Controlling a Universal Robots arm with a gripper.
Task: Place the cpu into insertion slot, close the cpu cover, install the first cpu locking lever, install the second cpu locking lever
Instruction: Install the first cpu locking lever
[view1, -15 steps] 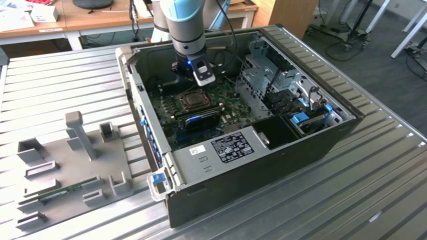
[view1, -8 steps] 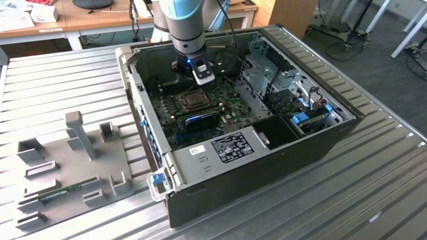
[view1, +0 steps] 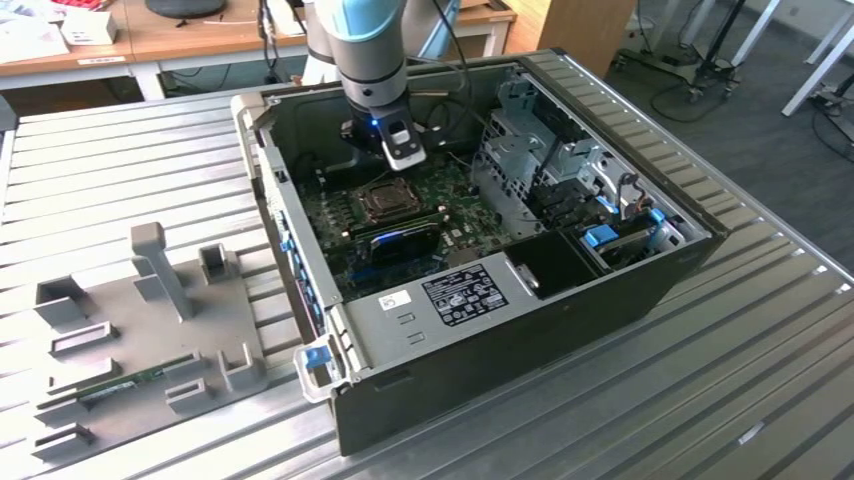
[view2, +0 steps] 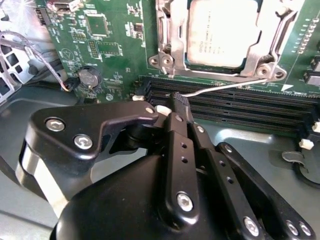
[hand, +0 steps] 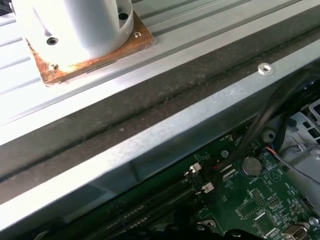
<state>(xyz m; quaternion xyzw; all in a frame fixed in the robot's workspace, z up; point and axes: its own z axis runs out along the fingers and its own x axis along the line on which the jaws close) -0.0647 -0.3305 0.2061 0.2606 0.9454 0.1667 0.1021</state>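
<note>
The arm (view1: 363, 45) is held upright over the open computer case (view1: 534, 330), wrist lowered inside it. The gripper (view2: 178, 100) is seen with its fingers closed together, nothing between them.

Cpu (view2: 223, 31) in insertion slot (view2: 170, 47), under cpu cover (view2: 272, 45).

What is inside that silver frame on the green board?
The cpu lies inside the cover, its pale face showing through the window. The slot beneath is hidden by the chip. The tool hangs nearby, shut and empty.
</note>
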